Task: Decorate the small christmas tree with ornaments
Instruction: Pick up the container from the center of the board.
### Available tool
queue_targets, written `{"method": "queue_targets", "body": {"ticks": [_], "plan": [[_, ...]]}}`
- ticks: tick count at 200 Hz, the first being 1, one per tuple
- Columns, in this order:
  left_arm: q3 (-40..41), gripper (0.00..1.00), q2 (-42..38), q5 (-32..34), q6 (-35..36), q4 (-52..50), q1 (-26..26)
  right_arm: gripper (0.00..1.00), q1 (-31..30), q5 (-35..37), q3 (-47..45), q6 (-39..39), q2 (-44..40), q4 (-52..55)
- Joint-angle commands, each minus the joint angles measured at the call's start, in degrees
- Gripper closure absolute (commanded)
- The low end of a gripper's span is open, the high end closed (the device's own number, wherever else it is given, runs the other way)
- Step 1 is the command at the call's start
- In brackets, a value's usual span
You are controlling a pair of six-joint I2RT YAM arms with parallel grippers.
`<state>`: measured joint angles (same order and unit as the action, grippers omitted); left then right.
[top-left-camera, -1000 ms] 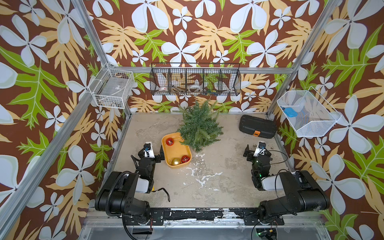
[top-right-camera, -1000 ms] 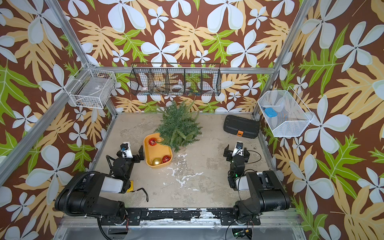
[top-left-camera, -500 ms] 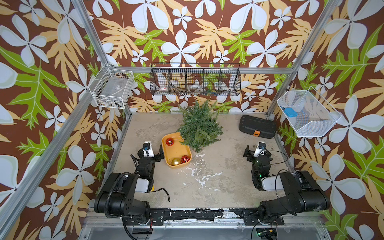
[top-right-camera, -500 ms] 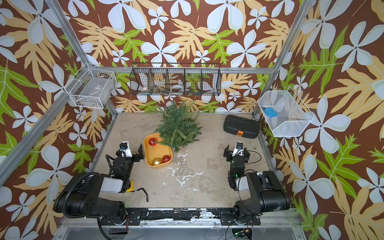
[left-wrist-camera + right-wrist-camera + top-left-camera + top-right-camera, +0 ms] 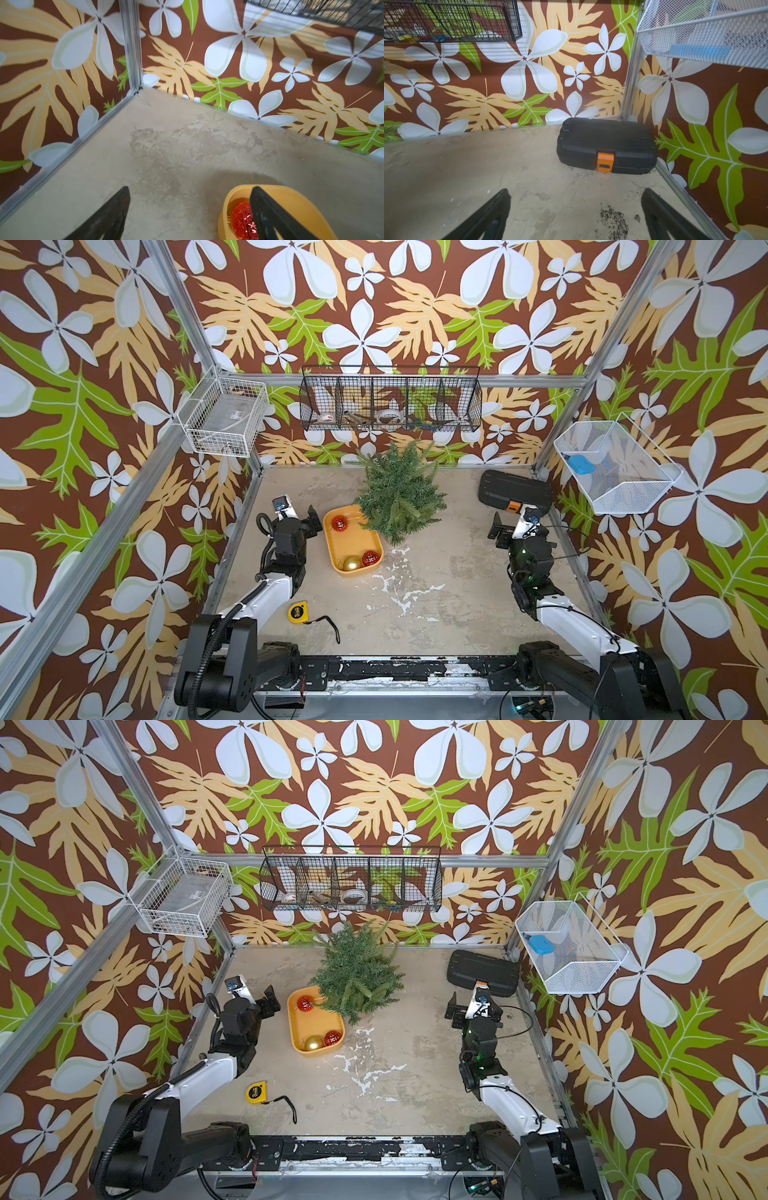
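Beige mottled bench [image 5: 440,614], scuffed, with white flaking patches [image 5: 395,593] around the middle. At the middle of the far edge, the small christmas tree [image 5: 397,497]. Just beside it toward the left edge, a yellow oblong tray [image 5: 352,540], with branches overlapping its far end. In the far right corner, a shut black case [image 5: 513,490] with an orange latch [image 5: 514,506]. Near the near left corner, a yellow tape measure [image 5: 297,612], with its black strap [image 5: 328,620] trailing toward the middle.
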<state>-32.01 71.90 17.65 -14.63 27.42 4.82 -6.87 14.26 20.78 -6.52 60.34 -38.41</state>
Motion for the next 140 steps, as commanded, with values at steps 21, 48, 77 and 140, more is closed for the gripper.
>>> {"method": "queue_targets", "body": {"ticks": [21,48,77,140], "plan": [[-7.49,0.12,3.01,-8.75,-6.37,-21.56,-0.07,0.02,-0.11,-6.52,2.98,-2.76,-0.99,12.46],[-10.93,0.13,5.02,-14.26,-5.54,-25.12,-0.07,0.02,-0.08,-8.99,3.67,-3.83,-0.12,14.19],[-14.75,0.18,8.24,-18.4,-3.52,-28.14,-0.07,0.03,-0.1,-10.63,5.47,-3.87,2.06,15.7],[-20.1,0.38,16.31,-24.2,-1.46,-31.05,0.31,0.04,-0.08,-11.44,6.47,-3.6,3.21,16.74]]}}
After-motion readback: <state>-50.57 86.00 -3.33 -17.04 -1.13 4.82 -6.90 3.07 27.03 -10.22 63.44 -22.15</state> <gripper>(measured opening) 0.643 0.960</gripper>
